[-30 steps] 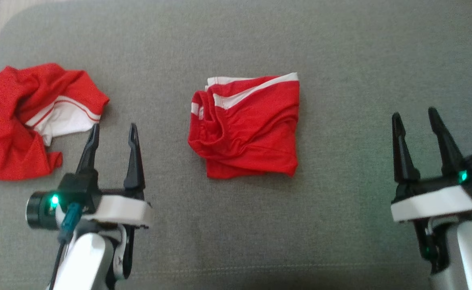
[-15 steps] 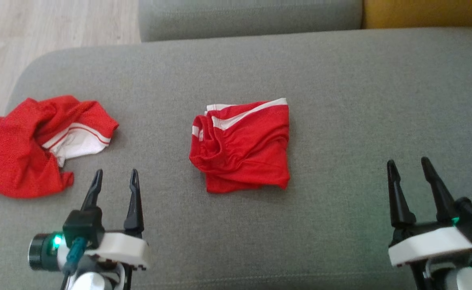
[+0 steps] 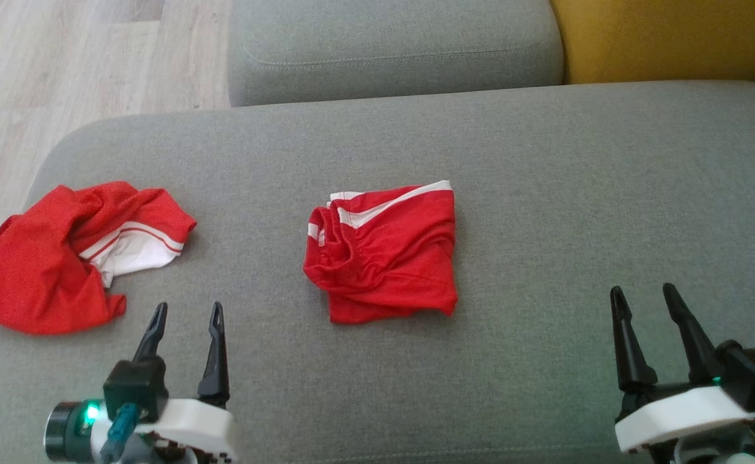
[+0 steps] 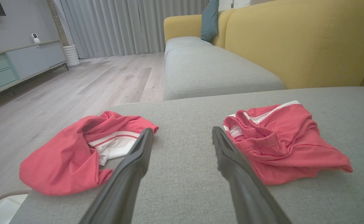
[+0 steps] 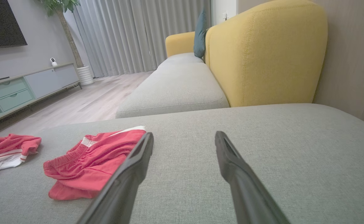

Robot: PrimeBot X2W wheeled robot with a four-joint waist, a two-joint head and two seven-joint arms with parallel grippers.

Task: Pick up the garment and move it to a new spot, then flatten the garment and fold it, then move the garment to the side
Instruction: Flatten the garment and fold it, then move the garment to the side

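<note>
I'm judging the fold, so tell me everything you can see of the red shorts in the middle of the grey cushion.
The red shorts look like thin, smooth sports fabric, with white stripes along the far edge and a gathered waistband bunched at the robot's left. They lie folded into a rough, wrinkled square, flat on the grey cushion. Only the cushion touches them; the left end effector and right end effector, both open, stand clear.

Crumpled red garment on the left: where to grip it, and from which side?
Likely the raised ridge of the crumpled red garment, beside the white striped panel, from above with the open left gripper, which is nearest. That bunched fold stands off the grey cushion, so it can be pinched; the flat edges lie flush.
</note>
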